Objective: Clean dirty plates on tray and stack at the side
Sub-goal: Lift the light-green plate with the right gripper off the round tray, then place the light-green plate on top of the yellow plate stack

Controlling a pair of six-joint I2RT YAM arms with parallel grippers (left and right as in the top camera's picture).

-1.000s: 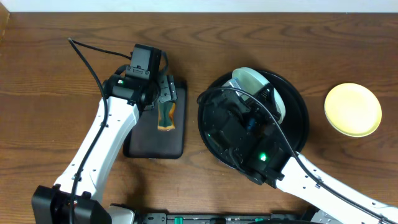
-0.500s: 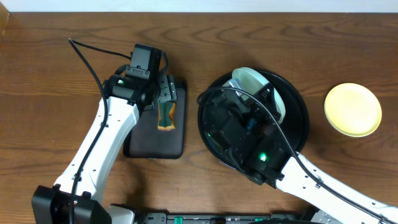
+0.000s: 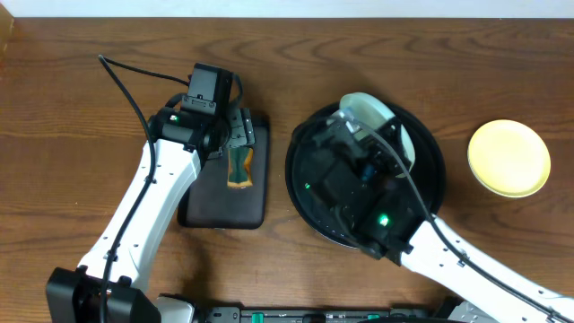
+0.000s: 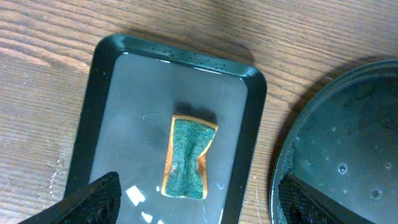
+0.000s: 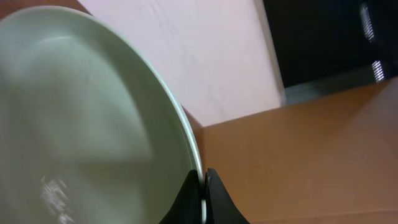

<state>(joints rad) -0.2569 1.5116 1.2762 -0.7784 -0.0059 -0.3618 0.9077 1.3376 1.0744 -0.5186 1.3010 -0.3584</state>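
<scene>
The round black tray (image 3: pixel 430 184) lies right of centre, with my right arm over it. My right gripper (image 5: pixel 203 198) is shut on the rim of a pale turquoise plate (image 5: pixel 81 118) and holds it tilted on edge. That plate shows in the overhead view (image 3: pixel 368 109) at the tray's far side. Its pale rim (image 3: pixel 408 148) peeks out from under the arm. The pale yellow plate (image 3: pixel 509 158) lies on the table, right of the tray. My left gripper (image 4: pixel 199 208) is open and empty above a green and yellow sponge (image 4: pixel 188 157).
The sponge lies in a wet rectangular black tray (image 4: pixel 93 106), which shows in the overhead view (image 3: pixel 215 211) left of the round tray. The round tray's wet rim (image 4: pixel 292 143) is close to the rectangular tray. A black cable (image 3: pixel 126 85) runs over the left arm.
My right gripper has shifted a little to the right and away with the turquoise plate, which now stands more tilted. The left arm has not moved.
</scene>
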